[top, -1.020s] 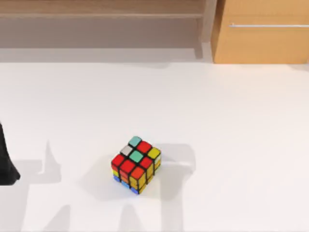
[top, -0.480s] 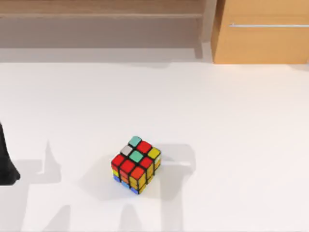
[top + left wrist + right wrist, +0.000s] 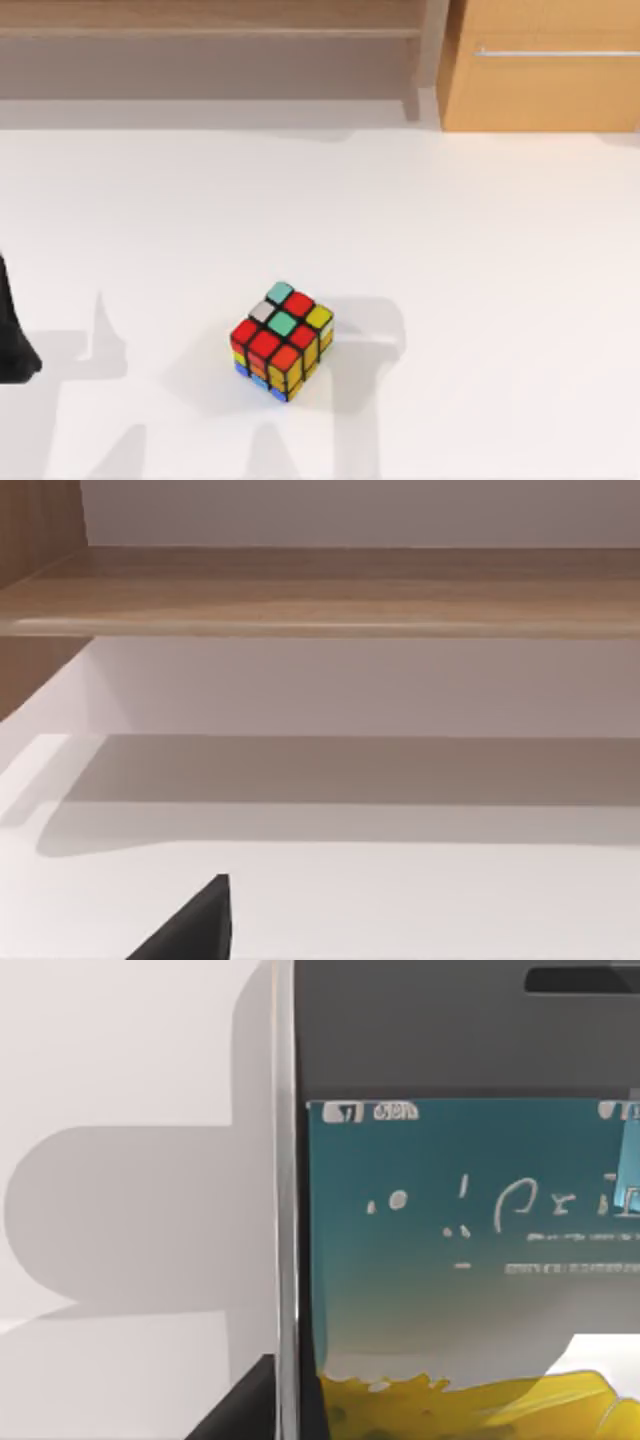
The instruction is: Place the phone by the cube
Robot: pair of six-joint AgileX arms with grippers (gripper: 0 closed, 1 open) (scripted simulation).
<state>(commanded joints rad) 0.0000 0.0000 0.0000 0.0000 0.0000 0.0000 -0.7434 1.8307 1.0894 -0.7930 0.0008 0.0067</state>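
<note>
Phone [image 3: 450, 1230] sits very close to the right wrist camera, its pale rim running upright and its lit teal screen showing a status bar, faint white writing and a yellow patch at the lower edge; a dark earpiece slot lies above the screen. Where it lies on the table [image 3: 480, 250] cannot be told from the top view. A dark part of the right arm's fingers [image 3: 240, 1405] shows by the phone's rim, but whether they are parted or closed on the phone cannot be told.

A Rubik's cube [image 3: 282, 340] stands on the white table a little left of the middle and toward the near edge in the top view, turned so one corner points forward, with red, teal, grey and yellow stickers on top and orange, yellow and blue on its sides.

At the left edge of the top view, a dark piece of the left arm [image 3: 12, 340] stands well apart from the cube. In the left wrist view one dark fingertip [image 3: 195, 925] pokes up over bare table, facing a wooden shelf [image 3: 320, 590]; how far those fingers are open cannot be told.

Beyond the table's far edge stand the shelf and a wooden cabinet [image 3: 545, 70].
</note>
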